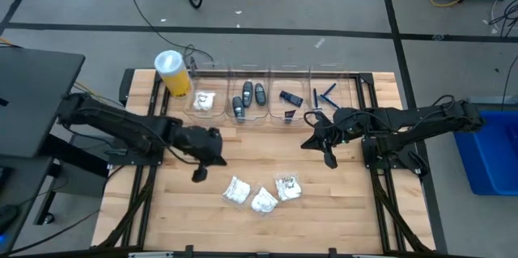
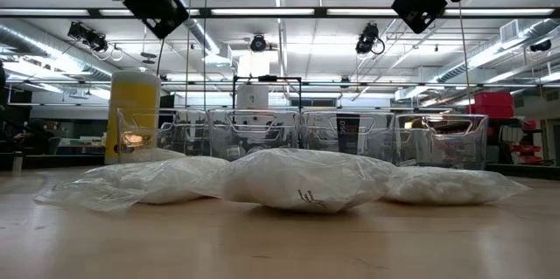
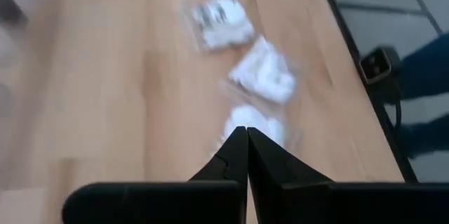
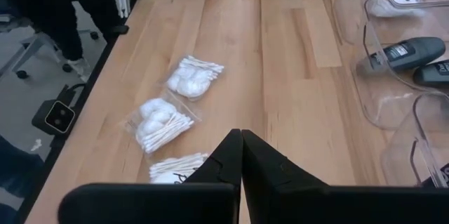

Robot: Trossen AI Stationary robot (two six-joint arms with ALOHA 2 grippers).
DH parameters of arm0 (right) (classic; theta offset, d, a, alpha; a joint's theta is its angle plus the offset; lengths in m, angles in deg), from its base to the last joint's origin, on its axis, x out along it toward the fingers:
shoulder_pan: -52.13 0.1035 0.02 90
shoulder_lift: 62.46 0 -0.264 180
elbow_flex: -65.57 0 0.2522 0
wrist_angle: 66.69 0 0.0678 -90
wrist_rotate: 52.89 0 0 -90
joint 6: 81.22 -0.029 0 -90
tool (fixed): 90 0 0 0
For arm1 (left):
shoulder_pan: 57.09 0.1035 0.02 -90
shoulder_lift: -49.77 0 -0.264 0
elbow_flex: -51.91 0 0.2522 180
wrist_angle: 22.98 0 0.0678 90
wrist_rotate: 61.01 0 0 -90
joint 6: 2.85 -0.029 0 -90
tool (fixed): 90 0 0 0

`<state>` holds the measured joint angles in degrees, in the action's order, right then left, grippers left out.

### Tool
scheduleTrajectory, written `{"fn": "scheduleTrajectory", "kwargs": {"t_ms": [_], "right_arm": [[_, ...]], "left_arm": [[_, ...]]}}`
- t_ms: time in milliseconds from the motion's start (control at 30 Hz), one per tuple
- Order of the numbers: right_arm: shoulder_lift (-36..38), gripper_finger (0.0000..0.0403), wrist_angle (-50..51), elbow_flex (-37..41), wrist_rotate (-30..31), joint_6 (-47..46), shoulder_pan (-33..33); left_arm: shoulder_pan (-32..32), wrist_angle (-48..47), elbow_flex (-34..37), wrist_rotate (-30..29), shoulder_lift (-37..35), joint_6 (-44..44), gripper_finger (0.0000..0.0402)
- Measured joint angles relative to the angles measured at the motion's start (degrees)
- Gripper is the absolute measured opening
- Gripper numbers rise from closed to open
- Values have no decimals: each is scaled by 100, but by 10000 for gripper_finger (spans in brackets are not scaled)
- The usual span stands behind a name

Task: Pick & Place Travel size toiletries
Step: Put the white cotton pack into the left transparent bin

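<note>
Three soft, crinkled white plastic packets [image 1: 261, 192] lie clustered on the light wood-plank table [image 1: 162, 209] near its front edge, while a row of clear, thin-walled plastic bins [image 1: 267, 96] at the back holds a fourth white packet [image 1: 203, 101], dark grey oval pieces [image 1: 248, 96], a dark rectangular piece [image 1: 290, 98] and thin blue razors [image 1: 325, 95], with a yellow cylinder [image 1: 173, 74] standing beside the row. The left gripper [image 1: 200, 174] is angled down over the bare table, left of the packets, fingers pressed together and holding nothing. The right gripper [image 1: 329, 159] hangs above the table between the bins and the packets, fingers likewise pressed together and empty.
</note>
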<state>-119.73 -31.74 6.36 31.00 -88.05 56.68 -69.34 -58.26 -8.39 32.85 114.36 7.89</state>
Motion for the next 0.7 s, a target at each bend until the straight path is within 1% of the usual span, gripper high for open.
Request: {"fn": "scheduleTrajectory", "kwargs": {"t_ms": [200,333,567,700], "right_arm": [[0,8,25,0,0,0,0],[0,8,43,0,0,2,0],[0,8,44,0,0,2,0],[0,9,45,0,2,26,0]], "left_arm": [[-449,-10,0,121,724,286,3],[-747,-15,0,129,1069,394,6],[-1210,-41,-2,142,1338,521,3],[-1447,-44,-2,42,1352,593,14]]}}
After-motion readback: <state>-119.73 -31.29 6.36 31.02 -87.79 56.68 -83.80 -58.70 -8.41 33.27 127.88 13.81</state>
